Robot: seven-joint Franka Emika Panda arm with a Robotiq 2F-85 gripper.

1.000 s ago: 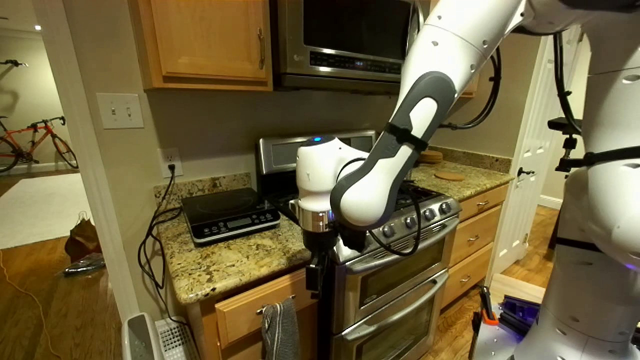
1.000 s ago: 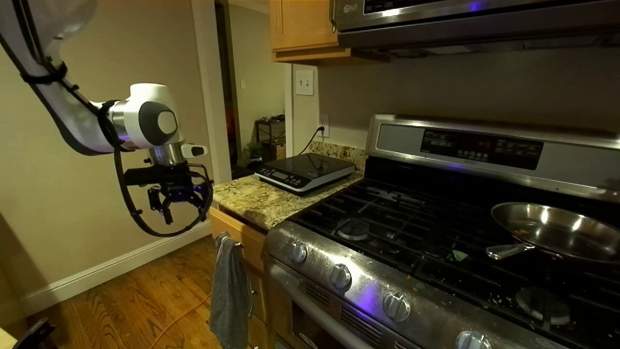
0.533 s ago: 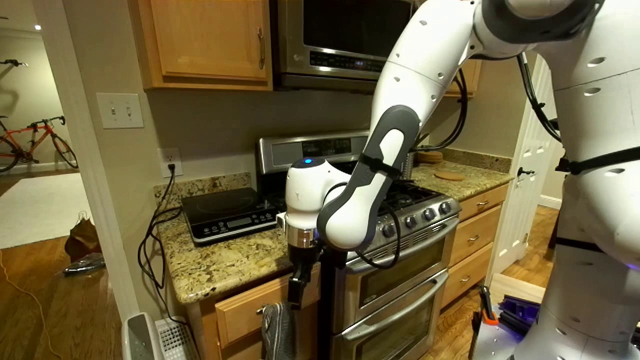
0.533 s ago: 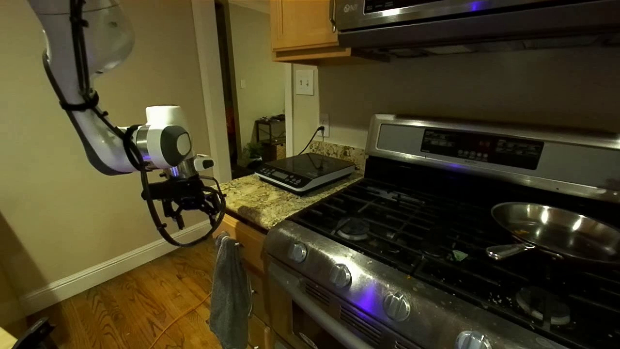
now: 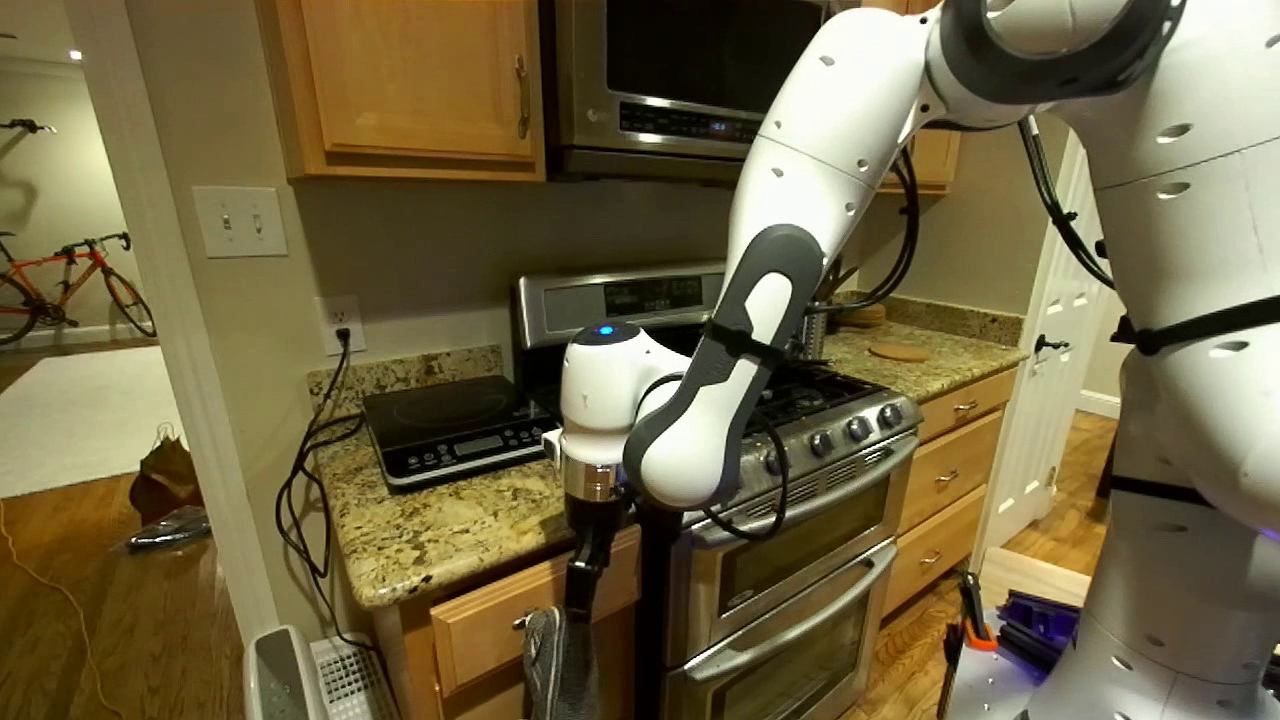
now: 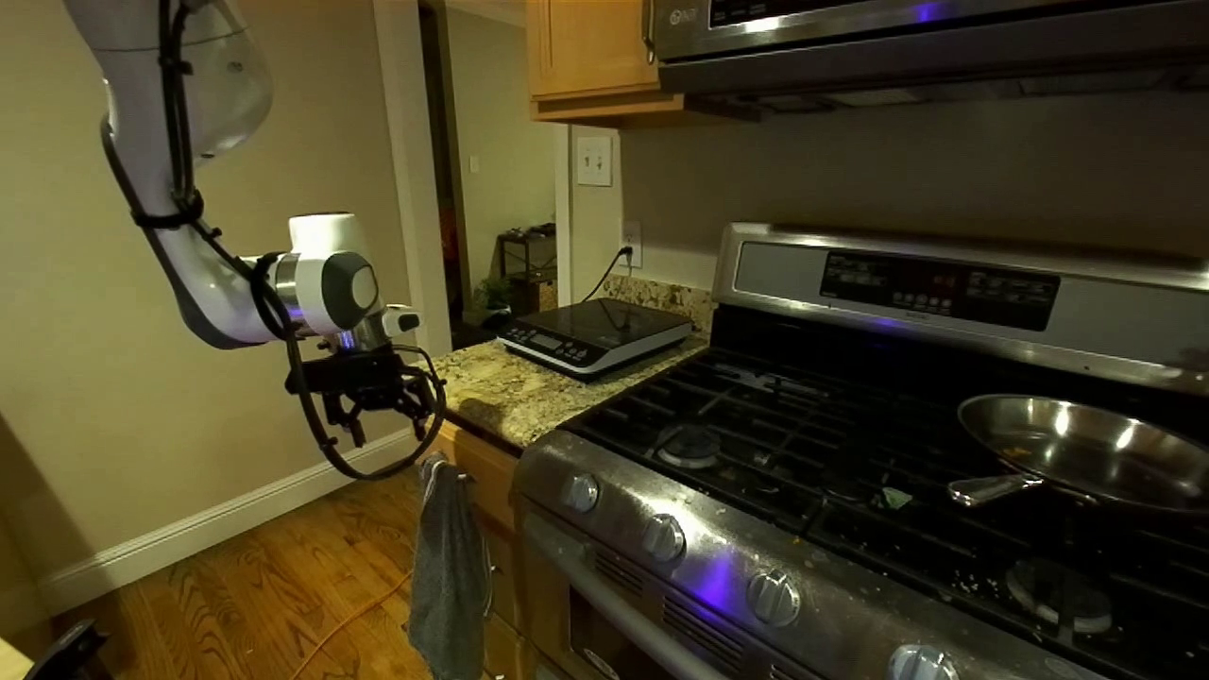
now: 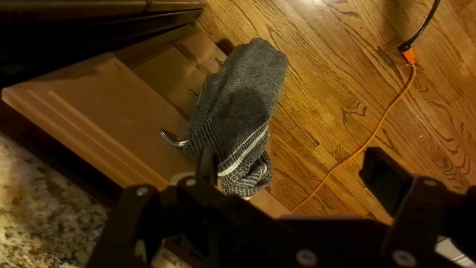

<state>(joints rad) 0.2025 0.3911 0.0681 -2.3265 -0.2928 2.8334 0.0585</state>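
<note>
A grey towel with white stripes (image 7: pixel 245 93) hangs over the metal handle (image 7: pixel 173 139) of a wooden drawer (image 7: pixel 108 115). My gripper (image 7: pixel 290 160) points down with its jaws wide apart and nothing between them. In the wrist view the left finger (image 7: pixel 207 165) overlaps the towel's near edge; whether they touch I cannot tell. The right finger (image 7: pixel 385 176) shows against the floor. In an exterior view the gripper (image 6: pixel 389 433) hangs just above and beside the towel (image 6: pixel 449 567), close to the counter's front edge. The fingertips also overlap the towel (image 5: pixel 550 670) in an exterior view.
A black portable cooktop (image 5: pixel 460 430) sits on the granite counter (image 5: pixel 450 530). Beside it is the gas stove (image 6: pixel 689 449) with a steel pan (image 6: pixel 1086 453) and front knobs. An orange cord (image 7: pixel 357 152) runs over the wooden floor. A heater-like unit (image 5: pixel 285 670) stands by the cabinet.
The arm has come down and across toward the counter and the towel, with most of the travel in the earlier half. The jaws stay apart; the towel has not visibly moved.
</note>
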